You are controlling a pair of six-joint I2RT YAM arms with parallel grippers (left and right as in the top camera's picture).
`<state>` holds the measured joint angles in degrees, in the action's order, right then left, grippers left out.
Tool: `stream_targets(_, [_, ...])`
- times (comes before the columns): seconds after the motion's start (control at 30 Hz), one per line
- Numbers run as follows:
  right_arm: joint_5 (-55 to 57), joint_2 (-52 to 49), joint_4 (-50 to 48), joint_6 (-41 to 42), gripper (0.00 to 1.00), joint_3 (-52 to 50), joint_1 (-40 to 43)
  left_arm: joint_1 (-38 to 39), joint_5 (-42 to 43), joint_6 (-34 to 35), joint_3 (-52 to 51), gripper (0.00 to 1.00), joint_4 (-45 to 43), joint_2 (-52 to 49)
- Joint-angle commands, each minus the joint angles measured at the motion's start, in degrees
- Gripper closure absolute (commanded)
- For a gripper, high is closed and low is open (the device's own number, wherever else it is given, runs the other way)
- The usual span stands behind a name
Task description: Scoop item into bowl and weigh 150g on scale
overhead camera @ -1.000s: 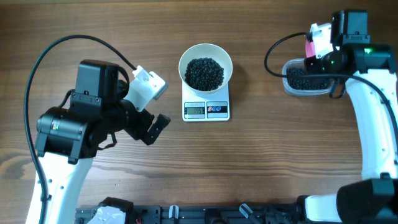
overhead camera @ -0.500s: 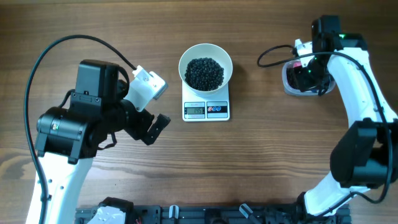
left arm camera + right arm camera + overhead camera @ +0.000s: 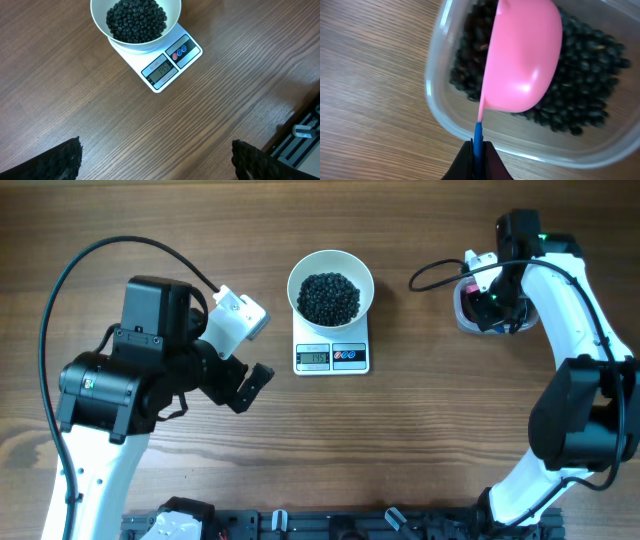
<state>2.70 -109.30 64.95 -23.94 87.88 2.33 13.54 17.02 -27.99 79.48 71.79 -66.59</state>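
At the left of the wooden desk (image 3: 420,440), the left gripper (image 3: 157,162) hovers, its jaws spread wide and empty. At centre, the round white bowl (image 3: 294,285), heaped with small round black beads (image 3: 330,297), sits on the flat white square digital scale (image 3: 331,357). At far right, the right gripper (image 3: 478,150), jaws pinching the thin handle of a small pink plastic scoop (image 3: 522,55), holds it over more beads in a clear plastic tub (image 3: 437,105).
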Motion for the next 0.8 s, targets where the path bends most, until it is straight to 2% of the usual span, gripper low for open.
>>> stream_targets(0.0, [-10.23, -1.84, 0.92, -1.36, 0.96, 0.52, 0.20, 0.07, 0.07, 0.33, 1.01, 0.00, -0.20, -0.33])
stream_targets(0.1, [-15.91, -1.84, 1.86, -1.31, 0.96, 0.52, 1.90, 0.07, 0.07, 0.33, 1.01, 0.00, -0.20, -0.33])
stream_targets(0.23, [-17.70, -1.84, 2.23, 1.95, 0.96, 0.52, 6.27, 0.07, 0.09, 0.33, 1.01, 0.00, -0.20, -0.33])
stream_targets(0.47, [-34.29, -1.84, 2.27, 1.99, 0.96, 0.52, 15.65, 0.07, 0.07, 0.33, 1.01, 0.00, -0.20, -0.33])
stream_targets(0.77, [-38.84, -1.84, 5.51, 2.03, 0.96, 0.52, 22.64, 0.07, 0.07, 0.33, 1.01, 0.00, -0.20, -0.33])
